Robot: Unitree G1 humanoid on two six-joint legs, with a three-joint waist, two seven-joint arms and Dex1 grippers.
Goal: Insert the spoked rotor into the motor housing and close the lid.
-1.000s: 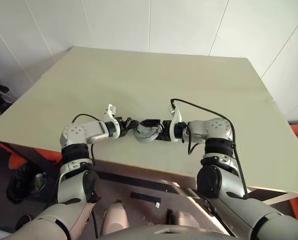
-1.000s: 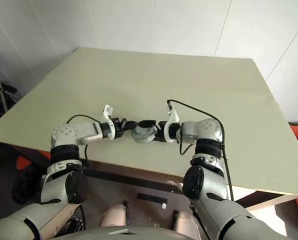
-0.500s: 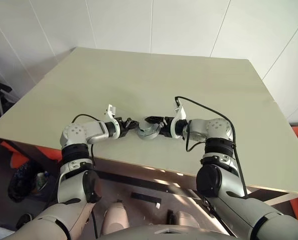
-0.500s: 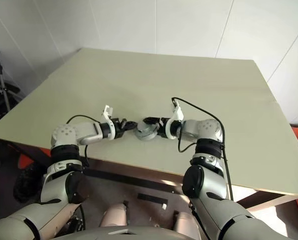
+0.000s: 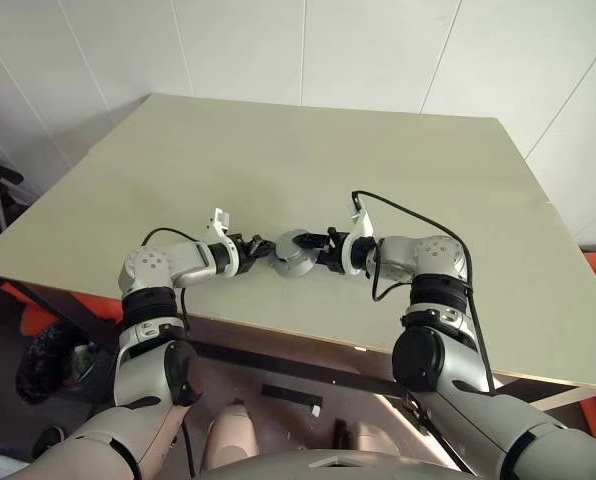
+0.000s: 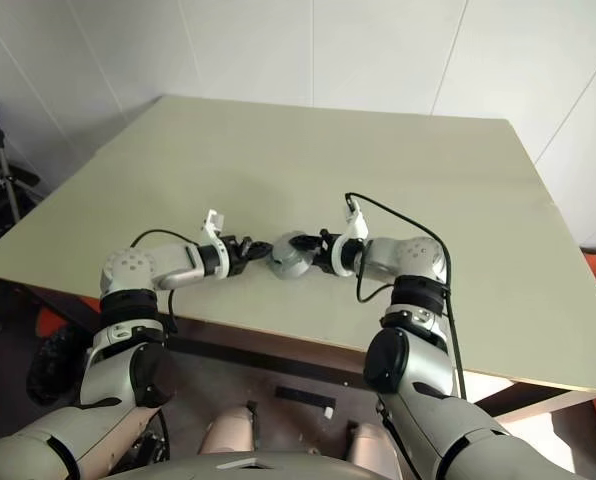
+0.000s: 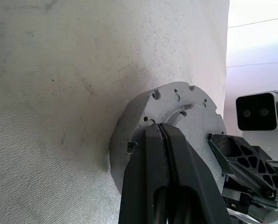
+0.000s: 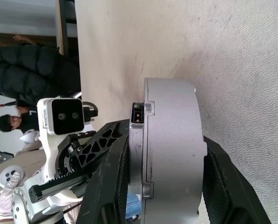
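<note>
Since the earlier frame, right fingers [image 8: 167,196] closed across the short round grey metal motor housing [image 5: 294,253], bracing it; left fingers [image 7: 164,172], clenched together, press its lid [image 7: 185,116] from nine o'clock to seat it on the housing.

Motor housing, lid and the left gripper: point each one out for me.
motor housing [image 8: 174,135]: right wrist view, its curved grey side wall.
lid [image 7: 190,109]: left wrist view, its plain flat face with small holes.
left gripper [image 7: 164,140]: left wrist view, between the tips of its closed fingers.

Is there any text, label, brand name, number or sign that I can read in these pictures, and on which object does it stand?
None: no readable text, number or sign anywhere.
The motor housing has bare grey metal sides, no marking.
The lid shows only small holes, no writing.
The table is plain.
</note>
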